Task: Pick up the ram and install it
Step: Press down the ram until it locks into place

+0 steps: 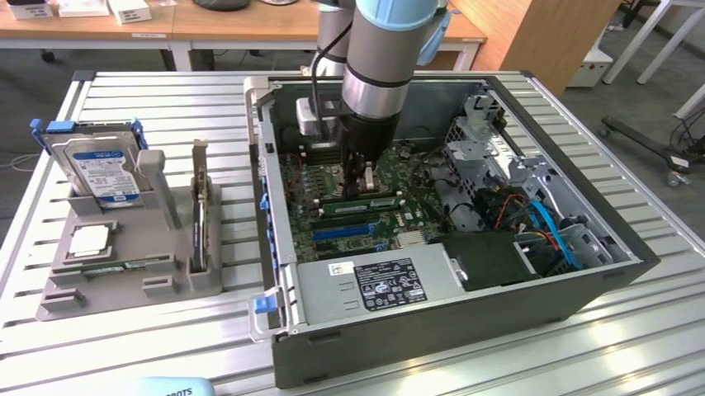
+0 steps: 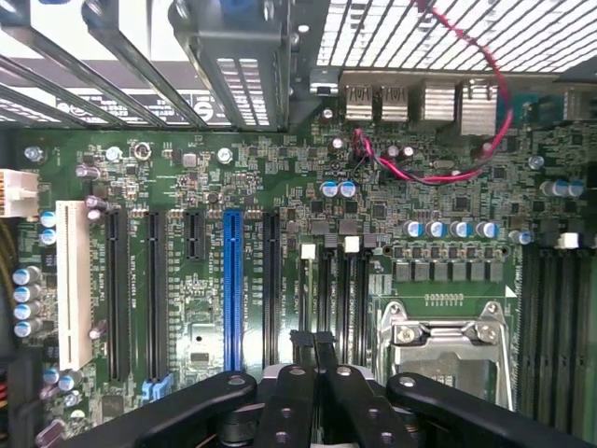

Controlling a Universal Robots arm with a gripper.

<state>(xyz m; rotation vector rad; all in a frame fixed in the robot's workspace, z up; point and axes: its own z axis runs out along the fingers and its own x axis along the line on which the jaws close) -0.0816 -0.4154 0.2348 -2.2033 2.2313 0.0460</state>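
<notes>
Black gripper [image 2: 315, 350] fingers sit pressed together above my motherboard [image 2: 280, 252]. Inside the computer case [image 1: 441, 330] I see the ram [image 1: 364, 200] standing in its slot; light, stiff, fragile, best held by its long edges.

The exterior view looks down at an angle, from some distance, on the open computer case [image 1: 441, 223] and the surface [image 1: 165, 107]. The wrist view looks close at the motherboard [image 2: 280, 233], past the pincer [image 2: 315, 350]. Both views share this motherboard.
</notes>
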